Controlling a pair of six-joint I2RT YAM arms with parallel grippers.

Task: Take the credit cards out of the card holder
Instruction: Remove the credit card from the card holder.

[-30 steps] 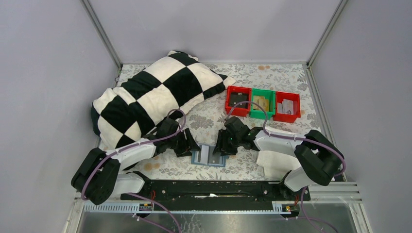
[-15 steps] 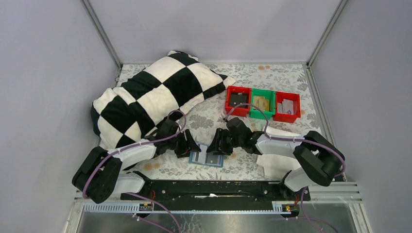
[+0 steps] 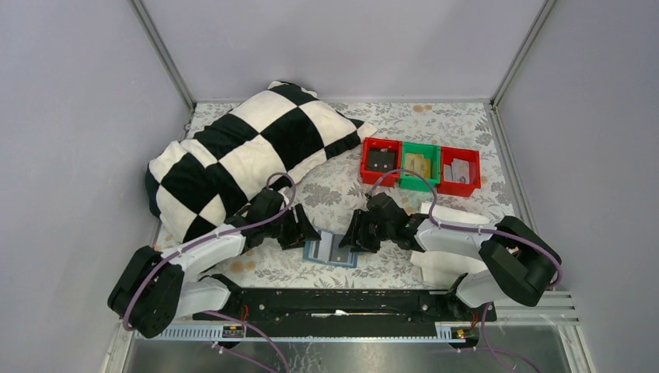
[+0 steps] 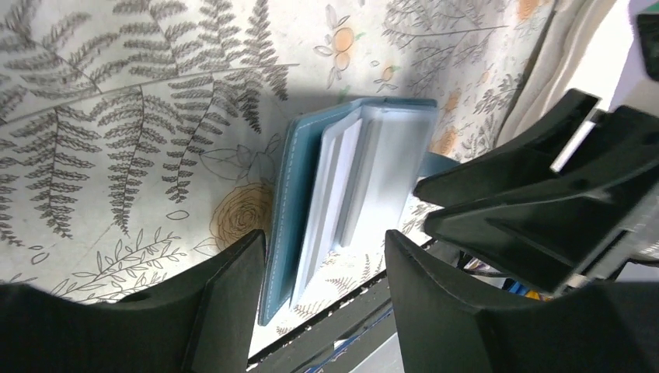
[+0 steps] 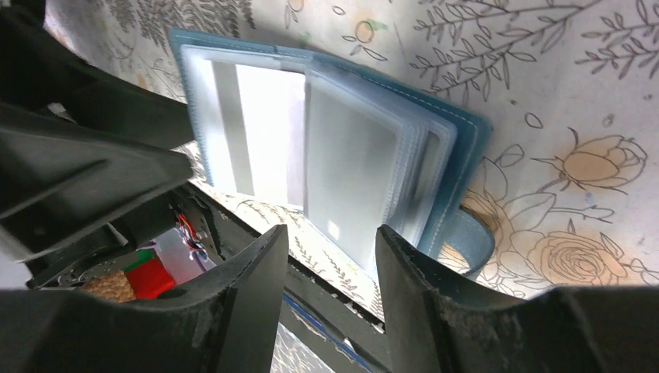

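The teal-blue card holder (image 3: 330, 250) lies open on the floral cloth near the table's front edge, between my two grippers. In the right wrist view the holder (image 5: 466, 148) shows clear plastic sleeves (image 5: 357, 171) fanned open, with a pale card with a grey stripe (image 5: 249, 132) in the left sleeve and the snap tab (image 5: 468, 242) at its lower right. My left gripper (image 3: 305, 236) is open and empty at the holder's left edge (image 4: 280, 210). My right gripper (image 3: 353, 237) is open and empty at the holder's right edge. In its own view each gripper, left (image 4: 326, 272) and right (image 5: 330, 268), straddles the holder's near end.
A black-and-white checkered pillow (image 3: 241, 155) fills the back left. Red (image 3: 381, 161), green (image 3: 420, 165) and red (image 3: 458, 171) bins stand in a row at the back right. A white cloth (image 3: 435, 264) lies under my right arm. A black rail (image 3: 334, 303) runs along the front edge.
My right gripper turned a little and stayed at the holder's right edge. The holder turned slightly. My left gripper has stayed almost still.
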